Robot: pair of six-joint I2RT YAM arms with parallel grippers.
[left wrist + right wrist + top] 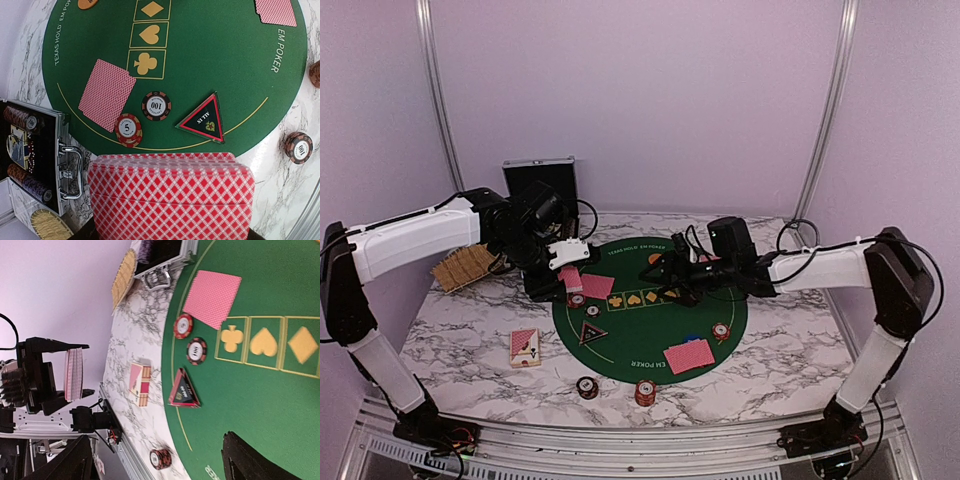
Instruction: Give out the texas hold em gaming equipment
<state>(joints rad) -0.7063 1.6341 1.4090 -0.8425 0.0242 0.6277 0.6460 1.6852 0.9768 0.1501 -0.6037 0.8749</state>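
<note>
near edge: dark stack (587,387) and red stack (645,392) on bare desk (470,340), just off the mat's (640,325) near rim, well apart from both claws.
near left: box (525,347) lies flat, long axis near-to-far.
mat, near half: near cards (688,355) backs up, long axis roughly left-right, a bit skewed. Right chip (721,331) just beside them. Triangle (202,120) lies toward the left with one tip toward the far edge.
mat, left rim: 5 chip (128,129) at the corner of the far cards (106,95), looks touching. 100 chip (156,105) just beside it, apart. Far cards are backs up, long axis slightly skewed to the printed suit boxes.
left claw (568,270): over the mat's left rim, above those chips. Closed on the deck (170,200), nothing else in it.
deck: off the desk, pinched edge to edge. Backs face the wrist camera, roughly level. It spans jaw to jaw; cannot tell if that span is the long side.
right claw (665,280): over the mat's far middle, fingers wide apart, empty.
far: orange button (87,3) at the mat's far rim. Case (540,185) open, far-left corner.
risk 1: the deck bows or spills, since only its edges are gripped and loose cards slide.
risk 2: several cards drop at once onto the far cards, muddling that hand.
risk 3: lowering the deck knocks the 5 or 100 chip, which sit right under it.
risk 4: the claws clash, as both are near each other over the mat.
</note>
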